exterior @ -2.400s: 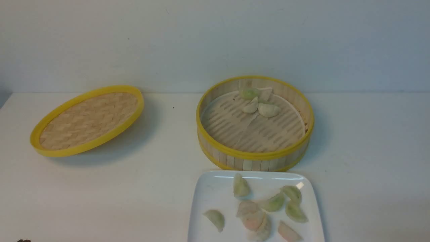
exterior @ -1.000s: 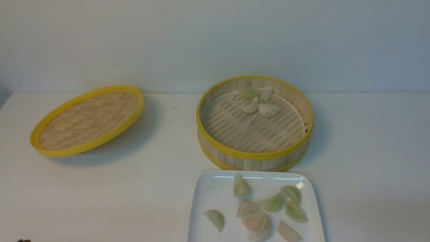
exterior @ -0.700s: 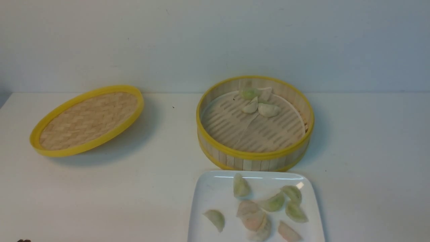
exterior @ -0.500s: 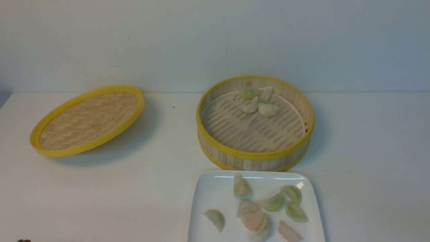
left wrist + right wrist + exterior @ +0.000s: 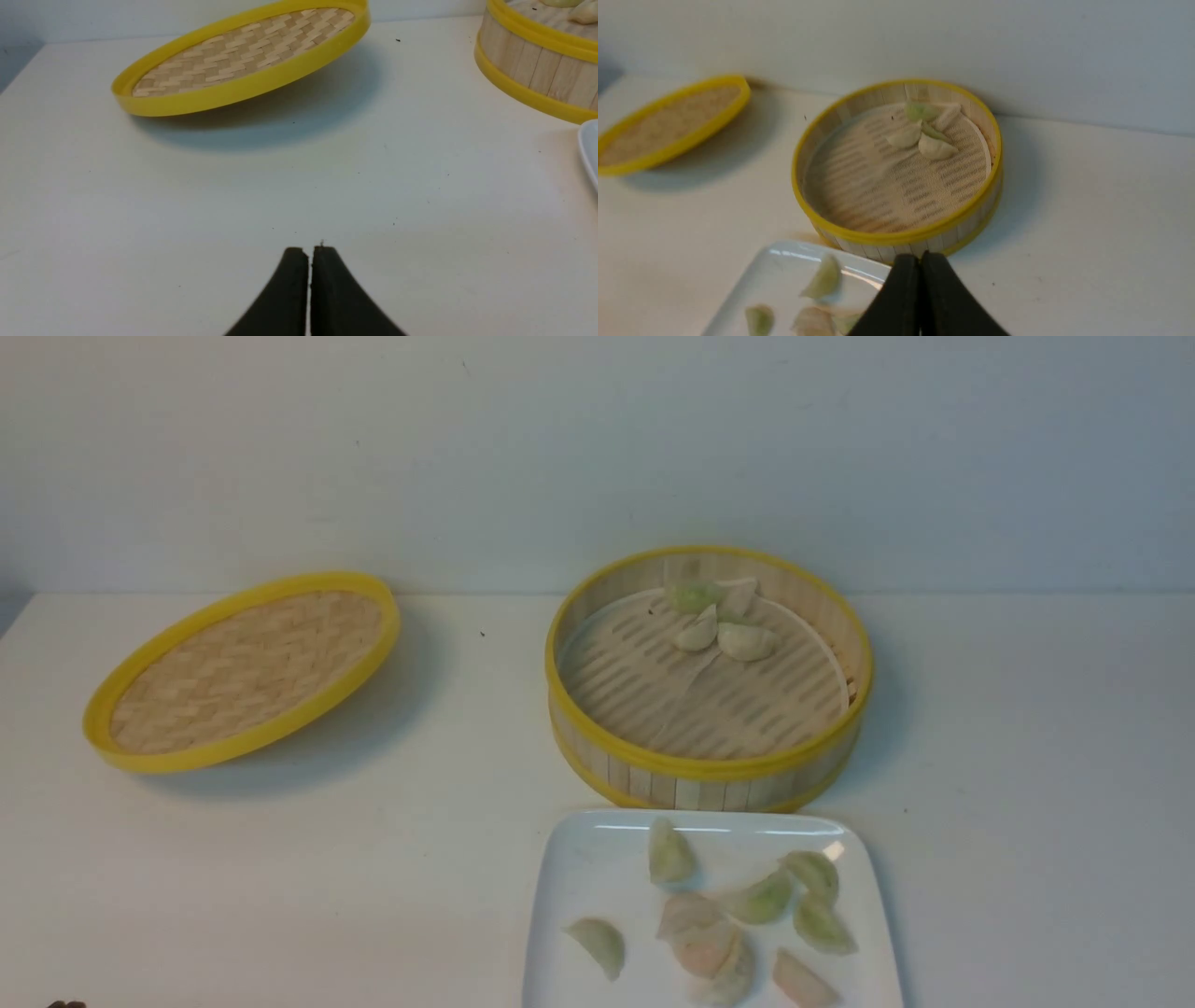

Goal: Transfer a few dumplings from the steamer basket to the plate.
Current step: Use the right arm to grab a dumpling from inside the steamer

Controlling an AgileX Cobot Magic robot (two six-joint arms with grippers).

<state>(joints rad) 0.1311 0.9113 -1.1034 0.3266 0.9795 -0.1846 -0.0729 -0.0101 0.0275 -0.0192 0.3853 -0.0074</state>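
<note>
Front view: pale crescent dumplings (image 5: 761, 898) fill the glossy white square plate (image 5: 588, 868); left tool (image 5: 309, 252) and right tool (image 5: 920, 259), pinched closed, empty, best parked clear.

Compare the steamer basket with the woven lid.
The steamer basket is deep with slatted walls; the lid is shallow and woven. The steamer basket sits flat; the lid is tilted, one edge raised. The steamer basket holds dumplings; the lid holds none. Both are round with yellow rims.
</note>
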